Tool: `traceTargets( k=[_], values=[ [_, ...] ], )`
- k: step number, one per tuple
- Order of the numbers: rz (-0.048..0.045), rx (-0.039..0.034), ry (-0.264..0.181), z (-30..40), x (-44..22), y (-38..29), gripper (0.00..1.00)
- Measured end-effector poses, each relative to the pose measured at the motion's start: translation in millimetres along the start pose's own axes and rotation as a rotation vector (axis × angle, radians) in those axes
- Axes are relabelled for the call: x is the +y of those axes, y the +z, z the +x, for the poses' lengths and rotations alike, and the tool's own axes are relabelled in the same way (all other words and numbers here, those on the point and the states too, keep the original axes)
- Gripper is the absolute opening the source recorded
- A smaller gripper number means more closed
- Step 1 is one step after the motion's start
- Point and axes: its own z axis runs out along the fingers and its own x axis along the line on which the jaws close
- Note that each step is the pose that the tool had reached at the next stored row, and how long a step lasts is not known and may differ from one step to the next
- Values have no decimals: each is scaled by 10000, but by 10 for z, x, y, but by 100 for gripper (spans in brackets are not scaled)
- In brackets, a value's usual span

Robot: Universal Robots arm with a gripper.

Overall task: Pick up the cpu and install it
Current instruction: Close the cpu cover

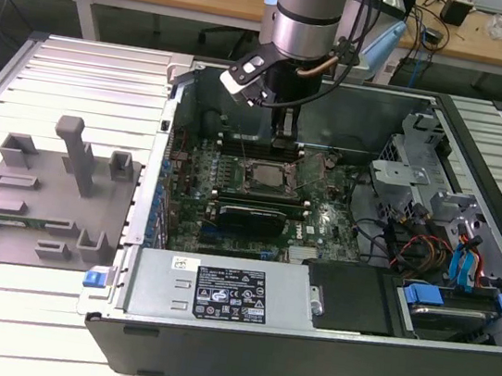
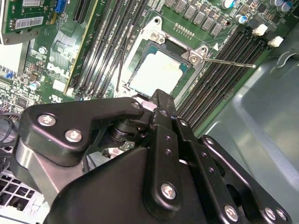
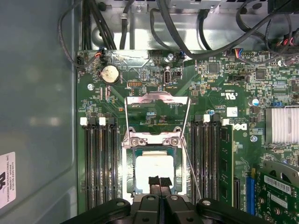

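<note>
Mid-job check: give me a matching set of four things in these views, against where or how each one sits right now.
Things:
1. cpu
2. load plate
3. grey fixture
4. gripper

States:
A. swung open
B. outside the case, at the exterior view's left
C. lying flat in the socket
D. above the cpu, shut

Pairs: 1-C, 2-A, 3-B, 4-D

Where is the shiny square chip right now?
In the first wrist view, the chip sits in its socket on the green board, between the two groups of long black slots, right under the pincer.
</note>
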Motion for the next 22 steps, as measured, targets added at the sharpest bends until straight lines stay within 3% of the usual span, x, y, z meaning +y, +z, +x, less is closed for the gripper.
traceTargets(
  k=[3, 10, 14, 16, 22],
  values=[
    [1, -2, 0, 0, 13, -2, 11],
    [-1, 0, 2, 4, 272, 6, 11],
    [0, 0, 0, 6, 368, 8, 11],
    [-1, 4, 1, 7, 374, 8, 11],
    [0, 3, 0, 3, 378, -130, 11]
  ],
)
